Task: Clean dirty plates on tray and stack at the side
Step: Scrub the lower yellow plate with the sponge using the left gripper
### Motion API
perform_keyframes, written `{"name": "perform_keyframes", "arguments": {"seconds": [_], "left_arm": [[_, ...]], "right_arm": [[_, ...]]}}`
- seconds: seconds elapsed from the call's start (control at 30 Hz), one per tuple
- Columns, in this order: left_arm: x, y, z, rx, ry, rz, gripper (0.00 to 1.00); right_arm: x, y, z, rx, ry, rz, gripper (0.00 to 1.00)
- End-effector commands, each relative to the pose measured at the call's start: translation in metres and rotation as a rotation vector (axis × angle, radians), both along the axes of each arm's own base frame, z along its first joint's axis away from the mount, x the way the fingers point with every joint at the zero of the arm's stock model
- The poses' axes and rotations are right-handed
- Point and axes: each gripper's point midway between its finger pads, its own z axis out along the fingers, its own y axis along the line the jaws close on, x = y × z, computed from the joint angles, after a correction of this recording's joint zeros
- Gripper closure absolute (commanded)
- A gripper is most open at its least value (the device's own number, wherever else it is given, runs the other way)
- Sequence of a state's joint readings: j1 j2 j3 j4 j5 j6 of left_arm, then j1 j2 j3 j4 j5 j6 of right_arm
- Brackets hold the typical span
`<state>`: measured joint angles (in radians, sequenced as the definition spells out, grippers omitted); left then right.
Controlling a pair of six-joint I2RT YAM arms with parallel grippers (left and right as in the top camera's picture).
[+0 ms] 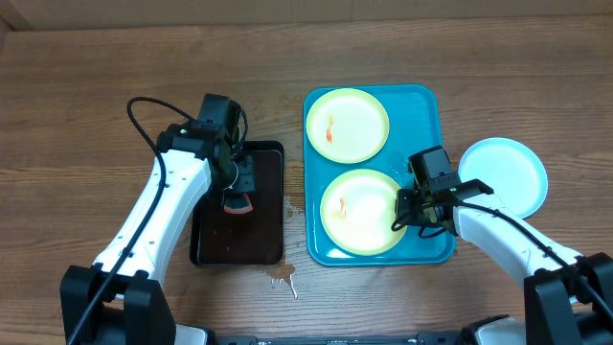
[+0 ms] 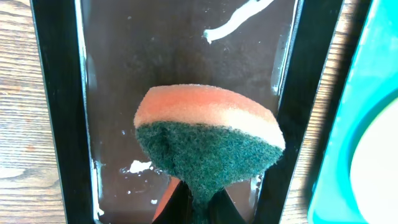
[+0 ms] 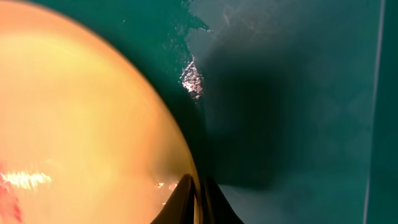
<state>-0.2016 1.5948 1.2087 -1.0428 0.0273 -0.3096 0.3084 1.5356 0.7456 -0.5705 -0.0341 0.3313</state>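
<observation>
Two pale yellow-green plates lie on the teal tray (image 1: pixel 426 101): the far plate (image 1: pixel 347 125) and the near plate (image 1: pixel 359 213), each with a small red-orange smear. The pale blue-white plate (image 1: pixel 506 174) lies on the table right of the tray. My right gripper (image 1: pixel 402 218) is shut on the near plate's right rim, which shows between the fingers in the right wrist view (image 3: pixel 198 199). My left gripper (image 1: pixel 237 196) is shut on an orange-and-green sponge (image 2: pixel 208 140) and holds it over the black tray (image 1: pixel 259 244).
The black tray (image 2: pixel 59 112) holds brownish water with white foam specks. A small wet spill (image 1: pixel 283 280) lies on the wooden table in front of the trays. The teal tray's edge (image 2: pixel 339 155) shows at the right of the left wrist view.
</observation>
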Motion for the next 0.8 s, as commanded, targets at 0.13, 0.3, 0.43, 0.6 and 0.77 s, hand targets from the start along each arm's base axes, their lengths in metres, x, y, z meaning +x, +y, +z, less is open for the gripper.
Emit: {"name": "perform_keyframes", "arguments": {"seconds": [0.13,0.3,0.43,0.6,0.77], "left_arm": [[0.004,-0.011,0.010,-0.039,-0.029,-0.044,0.96],[0.006,-0.032,0.017,-0.063,-0.055,-0.093,0.96],[0.016,-0.079,0.028,-0.150,-0.135,-0.175,0.96],[0.025,-0.148,0.031,-0.238,-0.240,-0.255,0.96],[0.006,-0.225,-0.009,-0.379,-0.144,-0.330,0.96]], "right_arm": [[0.002,-0.006,-0.012,-0.035,0.014,-0.051,0.96],[0.002,-0.007,-0.012,-0.037,0.013,-0.042,0.96],[0.001,-0.007,-0.012,-0.041,0.016,-0.030,0.96],[-0.001,-0.008,-0.013,-0.043,0.023,-0.030,0.96],[-0.002,-0.008,-0.013,-0.044,0.027,-0.030,0.96]]}}
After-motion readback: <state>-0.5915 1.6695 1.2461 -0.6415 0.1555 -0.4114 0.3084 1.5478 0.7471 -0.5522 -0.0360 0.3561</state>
